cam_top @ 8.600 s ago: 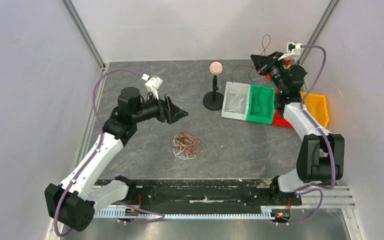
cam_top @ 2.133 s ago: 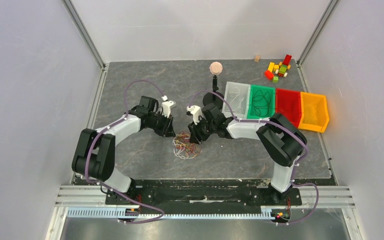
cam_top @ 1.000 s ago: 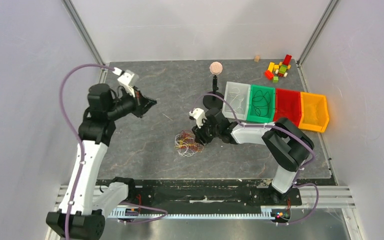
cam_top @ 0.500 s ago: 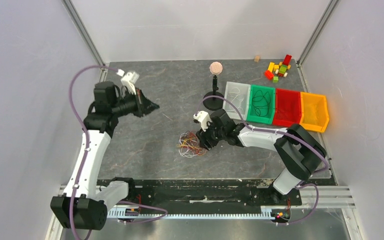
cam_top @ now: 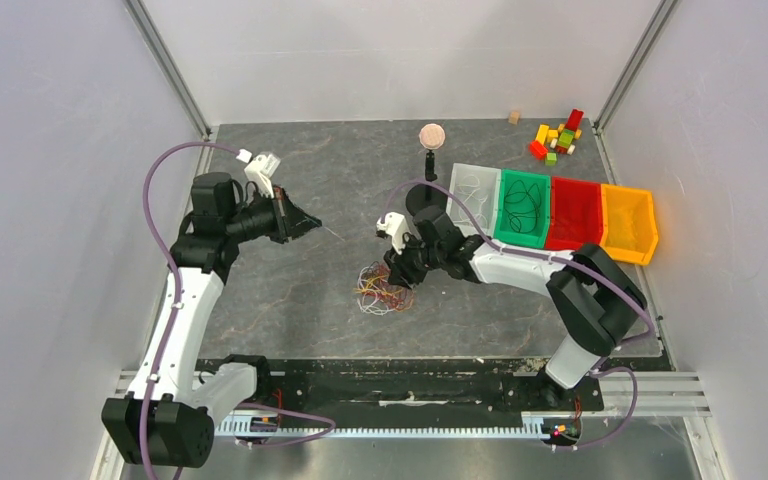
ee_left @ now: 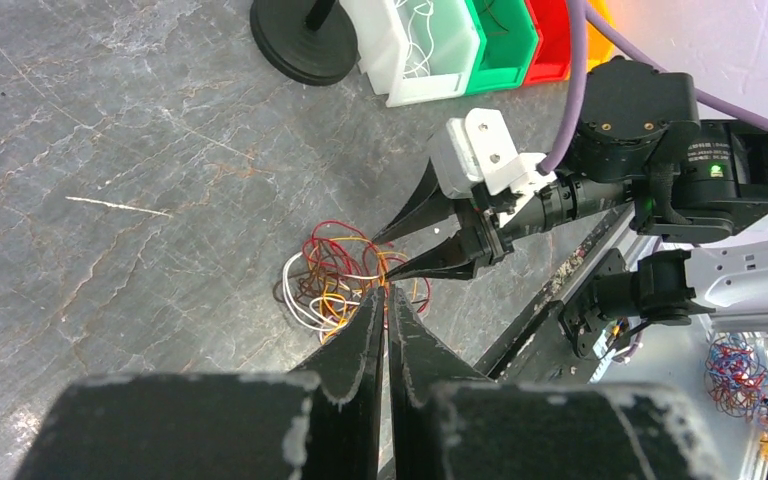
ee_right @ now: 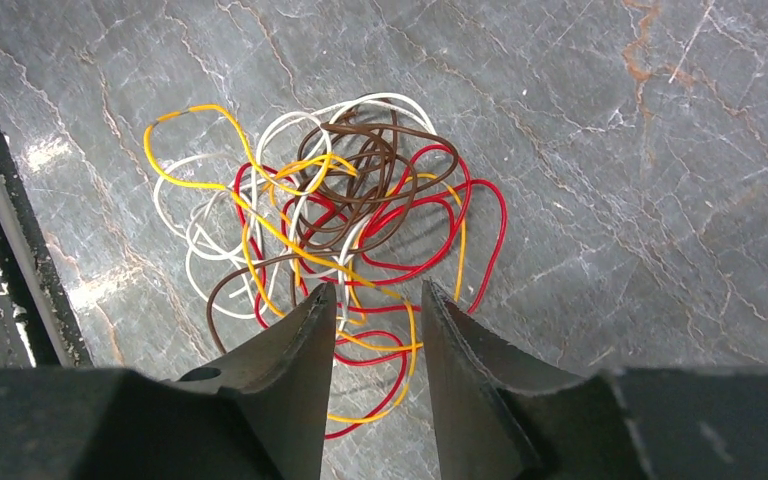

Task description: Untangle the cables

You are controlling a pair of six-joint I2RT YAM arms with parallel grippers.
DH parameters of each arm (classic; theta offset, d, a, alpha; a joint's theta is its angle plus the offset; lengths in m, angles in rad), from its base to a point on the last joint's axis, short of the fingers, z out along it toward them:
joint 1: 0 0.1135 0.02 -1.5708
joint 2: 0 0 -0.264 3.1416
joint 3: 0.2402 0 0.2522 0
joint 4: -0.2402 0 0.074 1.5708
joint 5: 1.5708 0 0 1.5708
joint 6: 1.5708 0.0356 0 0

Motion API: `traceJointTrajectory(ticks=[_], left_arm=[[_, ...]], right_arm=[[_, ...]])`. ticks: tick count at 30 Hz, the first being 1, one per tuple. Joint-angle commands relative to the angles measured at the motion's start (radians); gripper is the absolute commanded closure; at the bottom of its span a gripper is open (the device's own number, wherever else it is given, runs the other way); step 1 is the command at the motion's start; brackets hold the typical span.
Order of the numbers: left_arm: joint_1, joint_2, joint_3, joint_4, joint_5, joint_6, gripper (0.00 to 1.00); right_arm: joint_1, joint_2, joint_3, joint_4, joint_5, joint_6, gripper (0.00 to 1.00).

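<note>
While cables [cam_top: 378, 290] lie mid-frame, bare worktop [cam_top: 290, 300] all round, right pincer [cam_top: 401, 283] part-open, tips astride tangle's right edge; left pincer [cam_top: 312, 221] closed, empty, well apart upper left.

We see the right gripper [ee_right: 378, 292], its jaws apart, over the right edge of the cables [ee_right: 332, 228]: red, yellow, white and brown loops on the grey table [ee_right: 620, 150].

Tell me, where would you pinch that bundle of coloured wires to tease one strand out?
Probably the red loop bulging from the cables, rightmost in the right wrist view. Its outer bend lies alone on the bare table there, crossing nothing. Come straight down from above, jaws straddling it, so only that strand is caught.
</note>
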Motion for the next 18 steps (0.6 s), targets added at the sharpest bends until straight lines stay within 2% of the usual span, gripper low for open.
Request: traceJointTrajectory(ticks=[1,6,13,18], left_arm=[[-0.001,0.000,0.005,0.049,0.029,-0.030,0.91],[0.000,0.001,-0.010,0.047,0.016,-0.026,0.90],[0.000,-0.005,-0.052,0.033,0.013,-0.021,0.88],[0.000,0.002,-0.085,0.070,0.012,-0.044,0.87]], right_arm=[[-0.001,0.042,0.056,0.042,-0.035,-0.015,0.61],[-0.001,0.088,0.092,0.053,-0.021,-0.015,0.71],[-0.001,0.009,0.094,0.023,-0.082,-0.015,1.00],[-0.001,-0.054,0.128,-0.067,-0.156,-0.015,1.00]])
